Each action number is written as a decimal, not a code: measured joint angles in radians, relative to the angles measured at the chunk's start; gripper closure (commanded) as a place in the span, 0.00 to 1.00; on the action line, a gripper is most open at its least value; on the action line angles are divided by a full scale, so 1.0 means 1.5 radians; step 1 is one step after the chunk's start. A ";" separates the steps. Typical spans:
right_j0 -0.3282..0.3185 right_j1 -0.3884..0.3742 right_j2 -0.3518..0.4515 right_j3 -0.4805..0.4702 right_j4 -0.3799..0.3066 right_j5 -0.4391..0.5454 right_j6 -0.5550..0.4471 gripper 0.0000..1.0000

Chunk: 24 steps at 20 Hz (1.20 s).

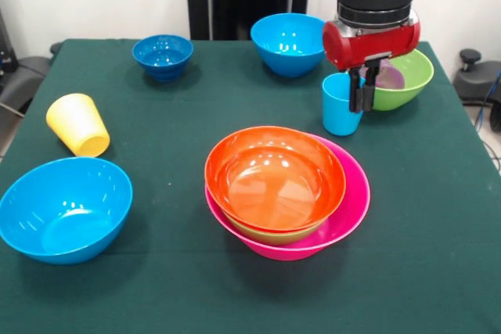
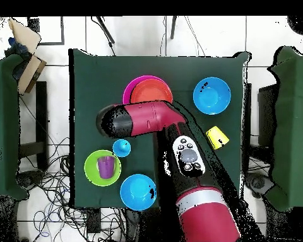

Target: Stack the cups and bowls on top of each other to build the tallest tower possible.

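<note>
1. Claw (image 1: 362, 93) is closed and empty, higher up than the light blue cup (image 1: 340, 105) and clear of its rim; the cup stands upright on the table (image 1: 438, 217).
2. Green bowl (image 1: 407, 82) at the cup's 2 o'clock holds the purple cup (image 1: 389, 77).
3. Orange bowl (image 1: 274, 177) nests in another bowl inside the pink bowl (image 1: 348, 205), at 7 o'clock.
4. Yellow cup (image 1: 78, 124) lies tipped at far 9 o'clock; blue bowls (image 1: 64, 209) are scattered around.

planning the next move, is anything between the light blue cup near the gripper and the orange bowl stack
Nothing visible. The small light blue plastic cup stands upright with the gripper higher up, clear of its rim; only bare green tablecloth lies between it and the wide orange bowl nested in the large pink bowl.
</note>
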 measured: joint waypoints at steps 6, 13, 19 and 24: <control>-0.007 -0.024 0.014 0.045 -0.001 0.000 0.000 0.00; -0.040 -0.053 0.049 0.093 -0.006 0.000 0.000 0.00; -0.081 -0.060 0.068 0.124 -0.060 0.000 0.000 0.00; -0.095 -0.052 0.069 0.128 -0.117 0.000 0.000 0.00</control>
